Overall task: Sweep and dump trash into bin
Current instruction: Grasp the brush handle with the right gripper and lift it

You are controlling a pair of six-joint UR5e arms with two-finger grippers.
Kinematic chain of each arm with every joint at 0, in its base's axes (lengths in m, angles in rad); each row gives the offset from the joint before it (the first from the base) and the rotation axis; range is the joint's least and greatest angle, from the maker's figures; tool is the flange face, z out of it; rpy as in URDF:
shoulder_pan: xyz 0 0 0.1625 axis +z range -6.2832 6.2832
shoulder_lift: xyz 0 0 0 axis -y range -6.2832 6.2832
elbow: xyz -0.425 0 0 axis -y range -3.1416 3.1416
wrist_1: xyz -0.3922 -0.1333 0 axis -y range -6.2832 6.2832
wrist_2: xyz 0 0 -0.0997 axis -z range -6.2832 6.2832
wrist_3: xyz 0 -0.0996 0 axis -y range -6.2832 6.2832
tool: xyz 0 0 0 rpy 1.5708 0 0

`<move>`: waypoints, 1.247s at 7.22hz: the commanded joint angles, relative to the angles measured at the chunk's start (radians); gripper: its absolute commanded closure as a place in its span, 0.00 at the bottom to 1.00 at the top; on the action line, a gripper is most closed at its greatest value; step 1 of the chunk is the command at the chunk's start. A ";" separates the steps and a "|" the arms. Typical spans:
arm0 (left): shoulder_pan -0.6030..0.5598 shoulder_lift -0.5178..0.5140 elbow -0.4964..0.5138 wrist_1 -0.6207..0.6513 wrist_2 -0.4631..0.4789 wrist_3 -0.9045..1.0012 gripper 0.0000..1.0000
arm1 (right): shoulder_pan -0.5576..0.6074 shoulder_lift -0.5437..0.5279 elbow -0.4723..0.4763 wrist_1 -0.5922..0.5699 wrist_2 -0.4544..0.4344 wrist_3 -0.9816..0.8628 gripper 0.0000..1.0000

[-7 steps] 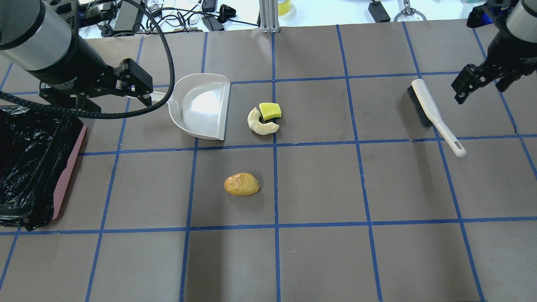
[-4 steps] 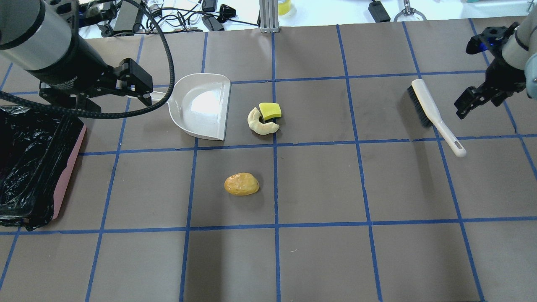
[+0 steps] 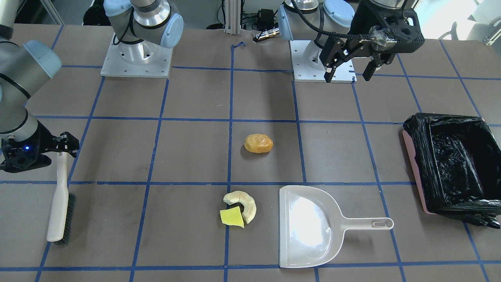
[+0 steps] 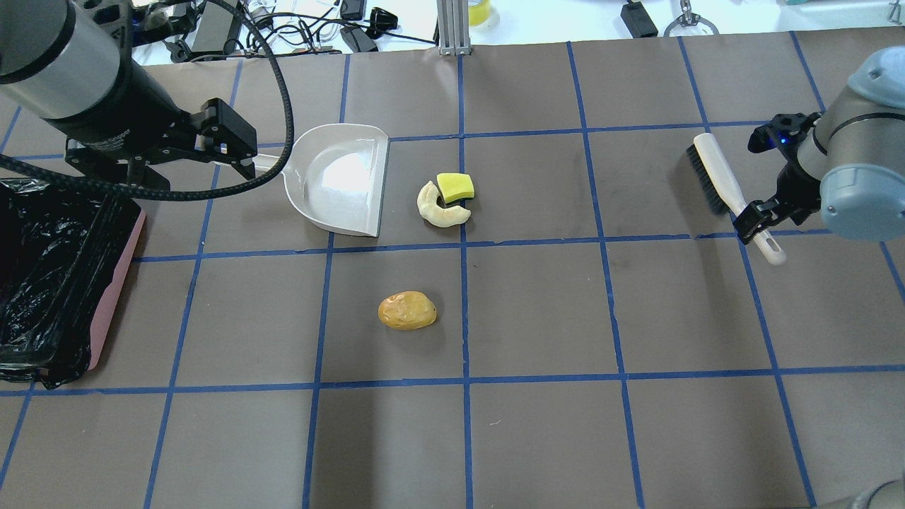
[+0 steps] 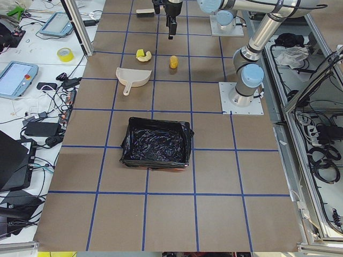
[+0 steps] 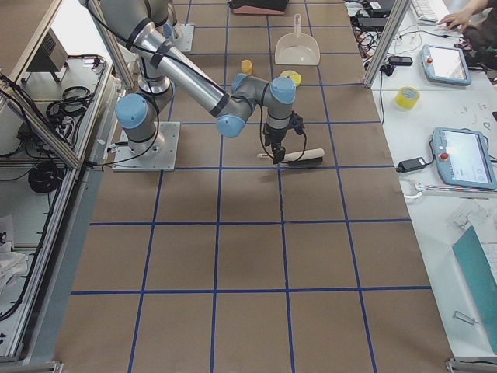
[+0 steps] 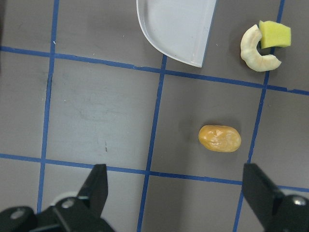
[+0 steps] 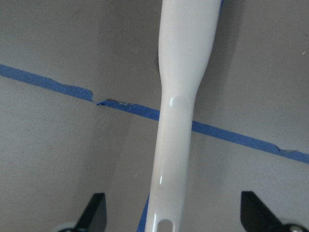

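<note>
The trash lies mid-table: an orange-yellow lump (image 4: 407,311) (image 3: 258,143) (image 7: 219,138), a cream crescent (image 4: 440,210) (image 3: 246,203) and a yellow wedge (image 4: 455,186) (image 3: 231,217) that touches the crescent. The pink bin (image 4: 117,276) (image 3: 414,168) with its black bag stands on the robot's left. My left gripper (image 4: 191,159) (image 3: 348,72) (image 7: 176,193) is open and empty, high above the table. My right gripper (image 4: 767,212) (image 3: 58,150) (image 8: 174,215) is open and low, with its jaws above the white brush handle (image 8: 181,121).
A pale grey dustpan (image 4: 339,180) (image 3: 309,227) lies just left of the crescent, its mouth toward the trash. The brush (image 4: 721,180) (image 3: 58,203) lies on the robot's right. Cables and an aluminium post (image 4: 452,28) line the far edge.
My right gripper has come down and toward the robot, from beside the brush head to above the brush handle. The left arm, trash and dustpan have not moved.
</note>
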 commanded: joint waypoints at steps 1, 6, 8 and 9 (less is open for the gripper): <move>0.000 -0.001 0.000 0.001 0.000 -0.002 0.00 | 0.000 0.045 0.004 -0.040 -0.003 0.003 0.16; 0.000 0.000 -0.002 -0.001 0.008 0.000 0.00 | 0.000 0.046 -0.007 -0.030 -0.001 0.020 0.21; 0.000 0.000 -0.002 -0.002 0.012 0.000 0.00 | 0.000 0.044 -0.011 -0.024 -0.001 0.031 0.28; 0.000 0.000 -0.002 -0.002 0.012 0.000 0.00 | 0.000 0.044 -0.011 -0.023 -0.001 0.031 0.37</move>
